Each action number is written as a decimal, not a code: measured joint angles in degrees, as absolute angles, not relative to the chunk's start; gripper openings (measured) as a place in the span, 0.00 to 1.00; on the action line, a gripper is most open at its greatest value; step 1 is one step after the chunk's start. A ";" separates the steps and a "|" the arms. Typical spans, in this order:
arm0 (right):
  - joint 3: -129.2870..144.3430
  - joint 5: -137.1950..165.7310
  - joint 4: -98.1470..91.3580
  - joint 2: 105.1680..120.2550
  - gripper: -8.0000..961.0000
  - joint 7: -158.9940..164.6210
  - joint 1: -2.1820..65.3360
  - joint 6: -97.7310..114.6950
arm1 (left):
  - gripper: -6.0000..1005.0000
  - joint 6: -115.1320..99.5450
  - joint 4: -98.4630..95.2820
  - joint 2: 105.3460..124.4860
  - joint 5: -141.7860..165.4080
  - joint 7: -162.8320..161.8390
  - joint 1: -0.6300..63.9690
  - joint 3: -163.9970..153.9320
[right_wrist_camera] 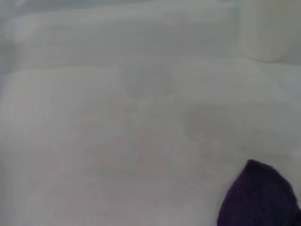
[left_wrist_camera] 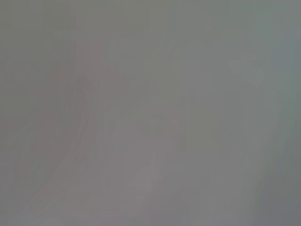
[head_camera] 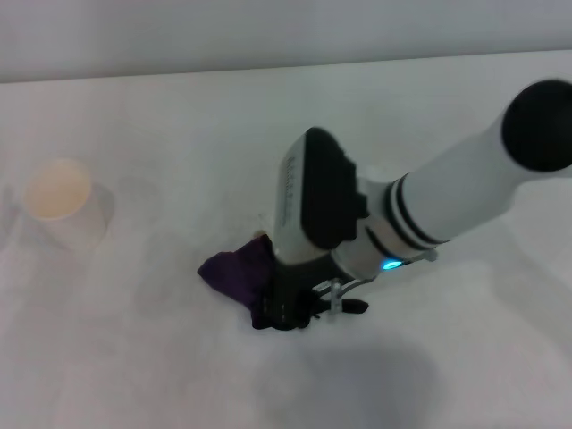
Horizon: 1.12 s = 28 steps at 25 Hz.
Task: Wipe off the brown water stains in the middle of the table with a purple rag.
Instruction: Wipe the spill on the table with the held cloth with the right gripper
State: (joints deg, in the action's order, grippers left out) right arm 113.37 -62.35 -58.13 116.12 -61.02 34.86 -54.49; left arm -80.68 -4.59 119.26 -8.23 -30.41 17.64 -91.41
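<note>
My right gripper (head_camera: pixel 284 311) reaches down to the middle of the white table (head_camera: pixel 161 357) and is shut on the purple rag (head_camera: pixel 234 272), pressing it against the tabletop. The rag bulges out to the left of the fingers, and its dark rounded end also shows in the right wrist view (right_wrist_camera: pixel 257 197). The brown water stains are mostly hidden under the wrist and rag. Only a faint tan trace (head_camera: pixel 261 217) shows at the wrist's far edge. My left gripper is out of view. Its wrist view shows only a blank grey surface.
A white paper cup (head_camera: pixel 63 204) with a tan inside stands at the left of the table. It also shows in the right wrist view (right_wrist_camera: pixel 270 29). The right arm's shadow (head_camera: pixel 357 375) falls on the near tabletop.
</note>
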 joint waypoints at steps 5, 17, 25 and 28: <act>116.95 -62.68 -57.06 116.18 0.08 -60.97 35.80 -49.38 | 0.88 -80.68 -4.87 119.27 -8.32 -30.41 17.98 -91.41; 107.30 -52.15 -49.43 115.59 0.08 -56.92 37.31 -39.61 | 0.88 -80.68 -4.92 119.26 -8.60 -30.47 18.10 -91.40; 113.77 -55.27 -56.88 116.11 0.07 -56.84 37.55 -50.53 | 0.88 -80.68 -4.92 119.26 -8.64 -30.39 18.61 -91.40; 118.89 -56.54 -61.46 116.15 0.08 -57.14 37.18 -53.69 | 0.88 -80.68 -4.92 119.19 -8.68 -30.39 18.75 -91.32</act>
